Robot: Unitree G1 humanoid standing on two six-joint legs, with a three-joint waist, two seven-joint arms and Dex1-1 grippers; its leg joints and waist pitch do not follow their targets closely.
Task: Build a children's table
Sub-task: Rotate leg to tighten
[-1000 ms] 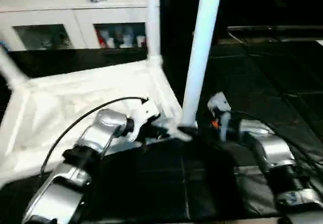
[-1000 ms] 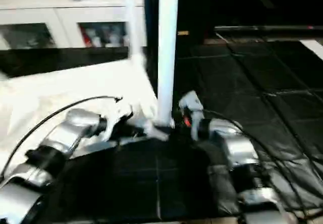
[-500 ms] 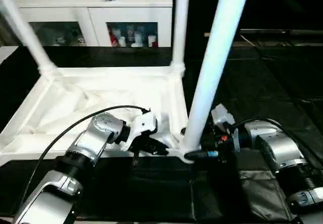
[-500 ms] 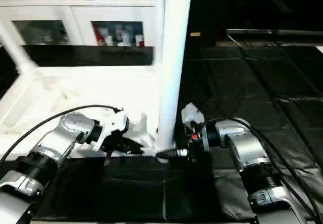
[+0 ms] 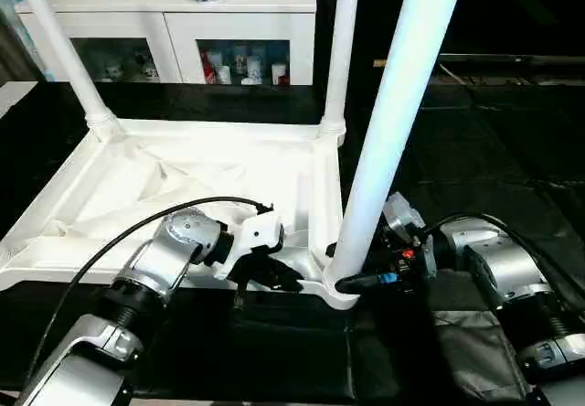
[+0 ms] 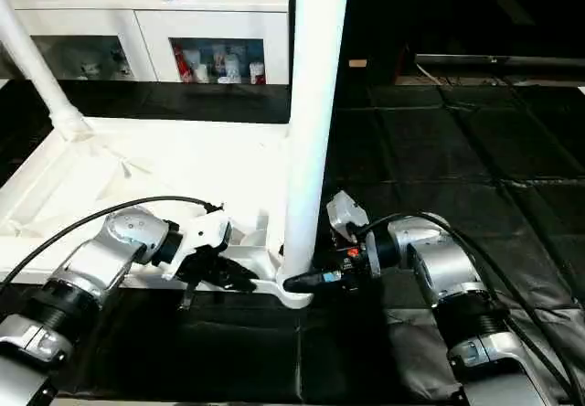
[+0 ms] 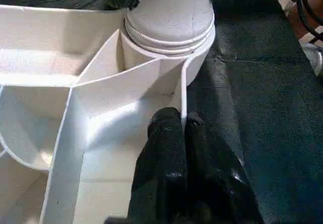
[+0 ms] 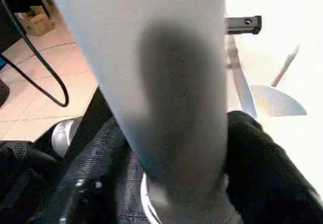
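- The children's table [image 5: 183, 186] lies upside down on the black floor mat [image 5: 475, 168], three legs standing in its corner sockets.
- The left gripper [image 7: 182, 125], fingers closed, grips the table's thin outer rim beside the near leg [image 5: 393, 122].
- The right gripper [image 6: 311, 281] straddles that leg's base, seemingly clasping it.
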